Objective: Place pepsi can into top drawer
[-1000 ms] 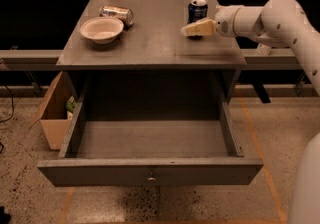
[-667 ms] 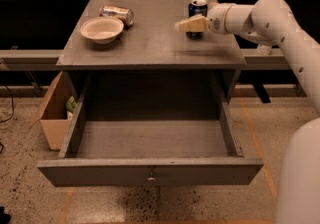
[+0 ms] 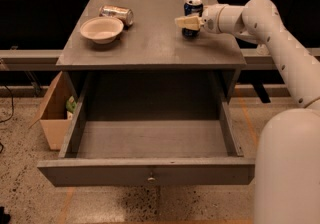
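The pepsi can (image 3: 193,6) stands upright at the back right of the grey tabletop (image 3: 150,43). It is dark blue with a silver top. My gripper (image 3: 184,21) reaches in from the right on a white arm and sits at the can's front, overlapping it in the camera view. The can's middle is hidden behind the gripper. The top drawer (image 3: 145,170) is pulled fully out below the tabletop. It has a flat grey front with a small round knob, and nothing shows inside it.
A beige bowl (image 3: 101,29) and a silver-gold can (image 3: 116,14) lying on its side are at the back left of the tabletop. A cardboard box (image 3: 54,110) stands on the floor left of the drawer. My white base fills the lower right corner.
My gripper has moved left along the tabletop, across the pepsi can's front. The can has shifted slightly left. The bowl and drawer have not moved.
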You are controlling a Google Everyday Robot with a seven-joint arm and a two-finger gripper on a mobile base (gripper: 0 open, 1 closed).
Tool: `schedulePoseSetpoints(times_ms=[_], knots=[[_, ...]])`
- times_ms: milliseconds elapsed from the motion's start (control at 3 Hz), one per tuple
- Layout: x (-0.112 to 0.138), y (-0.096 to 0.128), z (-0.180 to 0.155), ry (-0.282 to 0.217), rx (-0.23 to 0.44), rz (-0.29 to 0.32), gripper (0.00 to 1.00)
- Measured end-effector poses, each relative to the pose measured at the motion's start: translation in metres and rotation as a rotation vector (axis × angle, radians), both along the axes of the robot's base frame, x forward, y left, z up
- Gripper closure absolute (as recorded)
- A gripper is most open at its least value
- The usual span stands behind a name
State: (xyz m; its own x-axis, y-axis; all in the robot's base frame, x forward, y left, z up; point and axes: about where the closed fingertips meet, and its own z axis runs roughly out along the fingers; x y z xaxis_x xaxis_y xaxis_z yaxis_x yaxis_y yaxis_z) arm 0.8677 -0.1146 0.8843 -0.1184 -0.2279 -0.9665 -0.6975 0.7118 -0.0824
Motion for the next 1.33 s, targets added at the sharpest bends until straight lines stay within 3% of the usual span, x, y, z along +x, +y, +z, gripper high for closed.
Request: schedulePoseSetpoints(times_ms=[333, 667, 1000, 1333], knots=[[-0.001, 0.0, 0.008, -0.012, -0.014, 0.037, 0.72], [-0.036, 0.008, 0.036, 0.015, 0.017, 0.137, 0.95], [-0.093, 0.013, 0.058, 0.048, 0.084, 0.298, 1.0], [-0.157, 0.015, 0.077, 0.05, 0.115, 0.456, 1.0]])
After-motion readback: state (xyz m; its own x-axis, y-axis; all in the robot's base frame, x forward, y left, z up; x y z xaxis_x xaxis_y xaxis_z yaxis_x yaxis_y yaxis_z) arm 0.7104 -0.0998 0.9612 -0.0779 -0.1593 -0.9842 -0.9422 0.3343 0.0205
